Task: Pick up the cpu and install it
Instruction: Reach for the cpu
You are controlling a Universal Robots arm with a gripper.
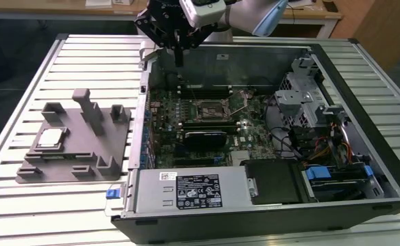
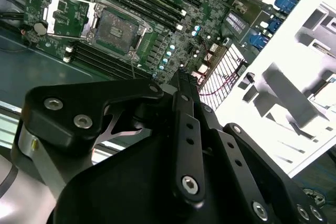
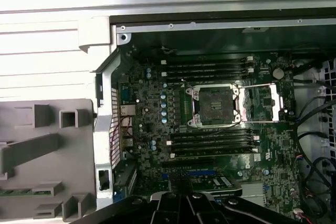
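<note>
Exterior view: open PC case [image 1: 255,225] on slatted table [image 1: 50,205]
cpu [image 1: 52,138]: sits in grey fixture block [image 1: 83,148], beside the case
socket [image 1: 212,108]: inside case, frame flipped open, empty
pincer [image 1: 179,64]: pressed together, empty, above case's far wall

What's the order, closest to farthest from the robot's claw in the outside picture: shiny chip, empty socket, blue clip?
1. Empty socket, on the motherboard, nearest the gripper.
2. Cpu, on the grey fixture, exterior view's left.
3. Blue clip, front corner, exterior view's left.
</note>
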